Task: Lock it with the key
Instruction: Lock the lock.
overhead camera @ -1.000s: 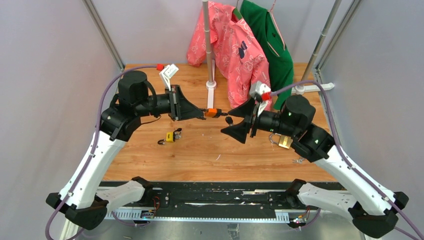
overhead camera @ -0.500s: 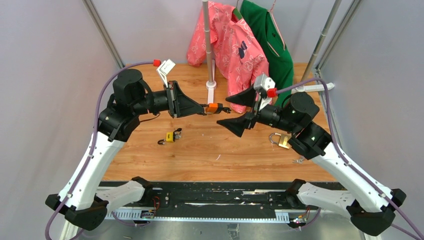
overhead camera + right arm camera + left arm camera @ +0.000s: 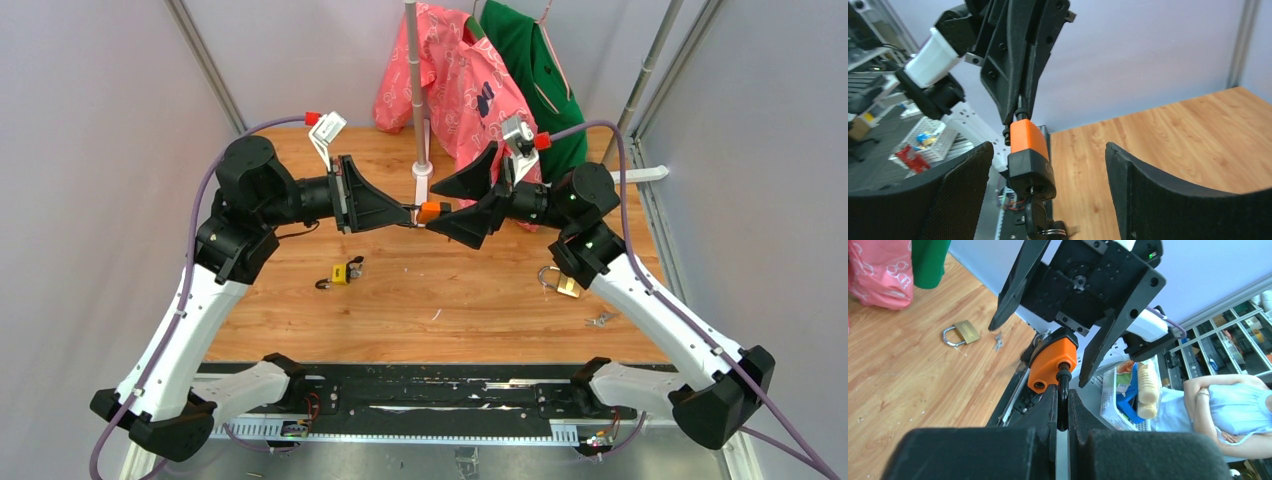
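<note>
While its black shackle is pinched tight between the fingers of the left pincer (image 3: 412, 214), the orange padlock (image 3: 431, 211) hangs in the air above the bench (image 3: 400, 320), its body pointing away from that pincer. The body is orange by the shackle and black at the far end, where a dark key (image 3: 1032, 223) sticks out with a ring dangling from it. The right pincer (image 3: 1048, 150) stands wide, one finger on each side of the padlock, and the right wrist view shows a gap at both.

Open air surrounds both pincers. Behind the right pincer, beside its arm, a brass padlock (image 3: 566, 284) lies flat on the wood-grain bench, with loose keys (image 3: 600, 320) nearby. Beneath the left pincer's arm lies a small yellow padlock (image 3: 343, 273). Beyond both pincers stand a white pole (image 3: 415, 90), a pink shirt (image 3: 465, 90) and a green shirt (image 3: 540, 80). Grey walls close both sides.
</note>
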Robot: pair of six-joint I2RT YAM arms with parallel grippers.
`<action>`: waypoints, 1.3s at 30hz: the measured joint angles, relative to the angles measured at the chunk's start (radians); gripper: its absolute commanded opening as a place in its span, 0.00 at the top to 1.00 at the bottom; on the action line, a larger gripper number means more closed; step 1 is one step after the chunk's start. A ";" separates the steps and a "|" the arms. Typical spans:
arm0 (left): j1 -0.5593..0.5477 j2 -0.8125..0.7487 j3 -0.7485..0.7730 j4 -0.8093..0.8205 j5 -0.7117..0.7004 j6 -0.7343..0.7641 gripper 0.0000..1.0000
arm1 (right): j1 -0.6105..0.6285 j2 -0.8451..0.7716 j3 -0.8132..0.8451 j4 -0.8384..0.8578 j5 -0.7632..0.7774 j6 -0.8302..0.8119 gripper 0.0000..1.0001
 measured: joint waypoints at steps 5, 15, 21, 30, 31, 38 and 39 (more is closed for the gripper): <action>0.002 0.000 0.000 0.040 0.014 -0.035 1.00 | -0.004 0.018 -0.064 0.222 -0.067 0.174 0.35; 0.013 0.000 0.000 0.088 0.017 -0.076 1.00 | -0.004 0.076 -0.094 0.511 -0.102 0.407 0.49; 0.014 0.000 -0.002 0.097 0.018 -0.082 1.00 | -0.004 0.111 -0.094 0.578 -0.110 0.473 0.61; 0.025 -0.001 -0.011 0.100 0.016 -0.089 1.00 | -0.004 0.164 -0.094 0.662 -0.138 0.560 0.81; 0.026 -0.001 -0.013 0.101 0.016 -0.089 1.00 | -0.005 0.166 -0.094 0.666 -0.138 0.565 0.83; 0.027 -0.005 -0.018 0.106 0.014 -0.092 1.00 | -0.008 0.185 -0.094 0.711 -0.152 0.620 1.00; 0.029 -0.007 -0.020 0.105 0.012 -0.092 1.00 | -0.008 0.186 -0.094 0.707 -0.153 0.630 1.00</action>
